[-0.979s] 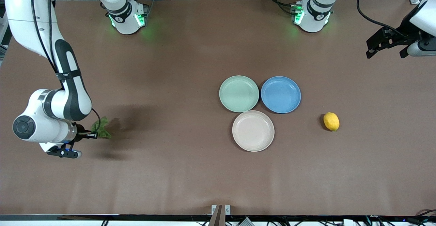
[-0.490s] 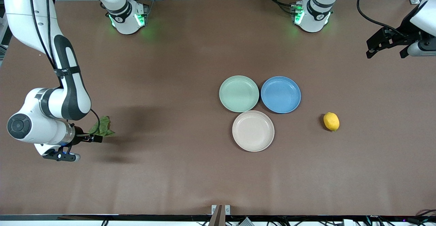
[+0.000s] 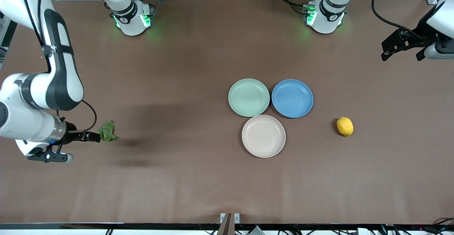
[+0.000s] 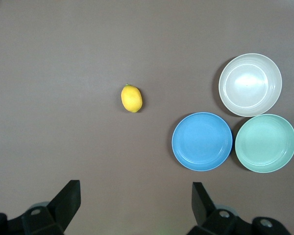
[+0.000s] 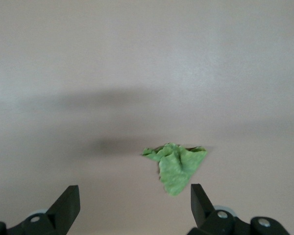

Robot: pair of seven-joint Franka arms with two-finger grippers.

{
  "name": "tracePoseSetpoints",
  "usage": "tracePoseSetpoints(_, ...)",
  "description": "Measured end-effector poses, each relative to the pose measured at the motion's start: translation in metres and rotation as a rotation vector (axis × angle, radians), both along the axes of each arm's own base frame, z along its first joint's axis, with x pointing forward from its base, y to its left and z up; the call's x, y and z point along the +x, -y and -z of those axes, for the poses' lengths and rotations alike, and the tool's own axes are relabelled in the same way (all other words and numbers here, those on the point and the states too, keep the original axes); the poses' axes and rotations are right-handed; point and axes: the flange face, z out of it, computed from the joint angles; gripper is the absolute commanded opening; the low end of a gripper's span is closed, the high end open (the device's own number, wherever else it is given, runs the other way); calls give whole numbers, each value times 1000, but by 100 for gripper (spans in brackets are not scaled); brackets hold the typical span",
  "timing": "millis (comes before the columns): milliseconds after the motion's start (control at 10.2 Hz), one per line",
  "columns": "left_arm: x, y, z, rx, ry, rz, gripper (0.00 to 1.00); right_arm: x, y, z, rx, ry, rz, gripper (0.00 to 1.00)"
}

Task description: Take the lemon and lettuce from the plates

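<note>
The lettuce (image 3: 107, 131) lies on the bare table toward the right arm's end; in the right wrist view it (image 5: 179, 166) is just ahead of one fingertip, not between the fingers. My right gripper (image 3: 90, 136) (image 5: 134, 205) is open and empty, well above the lettuce. The lemon (image 3: 345, 126) (image 4: 131, 98) lies on the table, beside the plates toward the left arm's end. The mint plate (image 3: 249, 97) (image 4: 265, 143) and the beige plate (image 3: 263, 135) (image 4: 250, 84) are empty. My left gripper (image 3: 400, 56) (image 4: 136, 205) is open and empty, held high over the left arm's end of the table.
An empty blue plate (image 3: 292, 98) (image 4: 202, 141) touches the mint plate and sits just farther from the front camera than the beige one. The brown table (image 3: 184, 178) is bare around the lettuce and the lemon.
The right gripper has drawn back from the lettuce toward the right arm's end and risen. The lettuce stays on the table. The left arm has not moved.
</note>
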Motion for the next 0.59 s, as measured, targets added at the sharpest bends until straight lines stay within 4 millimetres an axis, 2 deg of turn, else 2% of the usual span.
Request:
tracePoseSetpoints(196, 0, 0, 0, 0, -1, 0, 100, -16, -13, -59, 4, 18, -23, 100)
tracePoseSetpoints(392, 0, -1, 0, 0, -1, -1, 100, -35, -12, -115, 8, 1, -24, 100)
tracePoseSetpoints(588, 0, -1, 0, 0, -2, -2, 100, -46, -10, -162, 9, 11, -25, 100)
